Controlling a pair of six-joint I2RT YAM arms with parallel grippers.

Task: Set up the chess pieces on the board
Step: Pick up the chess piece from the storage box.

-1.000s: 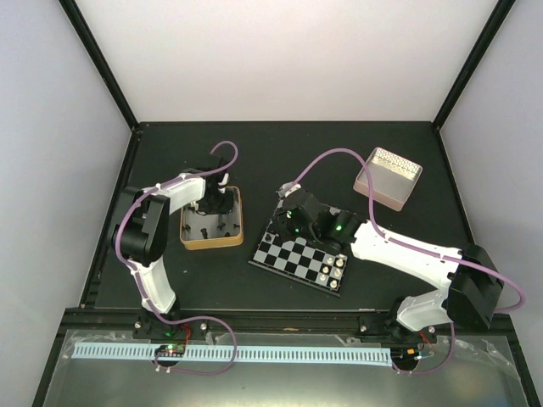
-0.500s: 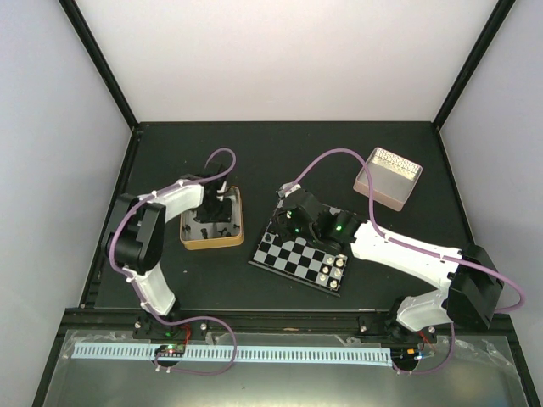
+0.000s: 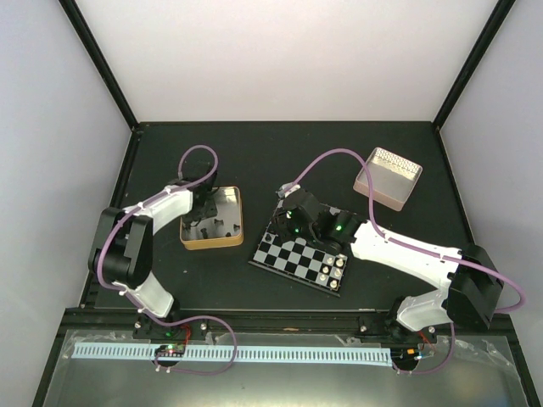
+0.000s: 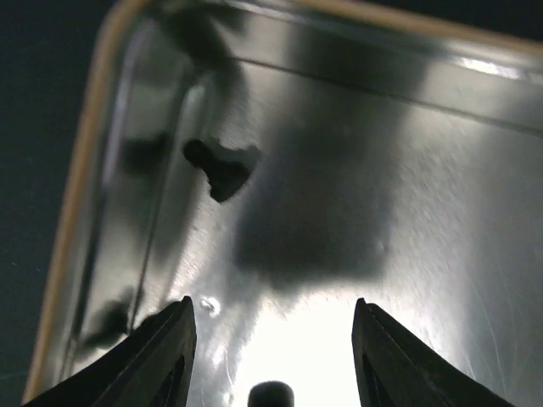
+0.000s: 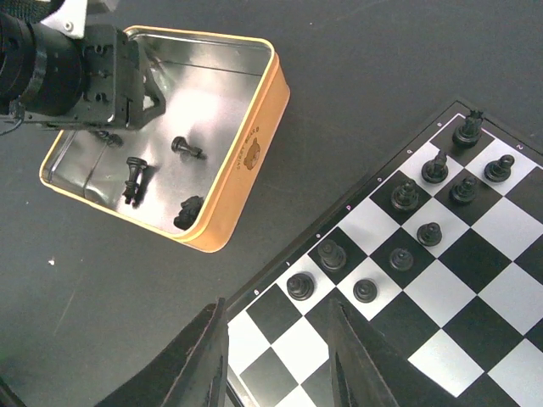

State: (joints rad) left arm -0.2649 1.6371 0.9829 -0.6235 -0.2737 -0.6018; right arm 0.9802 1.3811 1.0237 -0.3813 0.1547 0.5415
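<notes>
The checkered board [image 3: 284, 254] lies at mid-table and fills the right of the right wrist view [image 5: 509, 229]. Several black chess pieces [image 5: 404, 197] stand along its left edge in two rows. More black pieces [image 5: 185, 148] lie in the gold-rimmed tin [image 3: 212, 246]. My left gripper [image 3: 200, 206] is open and low inside the tin's left part. In its wrist view one piece [image 4: 222, 170] lies ahead and another piece's top [image 4: 271, 394] shows between the fingers [image 4: 165, 356]. My right gripper [image 5: 276, 356] is open and empty above the board's back-left corner [image 3: 293, 222].
The tin's rim [image 4: 85, 170] rises left of my left fingers. A pink box [image 3: 389, 176] stands at the back right. Small white pieces [image 3: 331, 270] stand at the board's near right corner. My left gripper also shows over the tin in the right wrist view [image 5: 76, 76].
My left arm has swung left, and its gripper has moved from the tin's middle to its left part. The right arm has not moved.
</notes>
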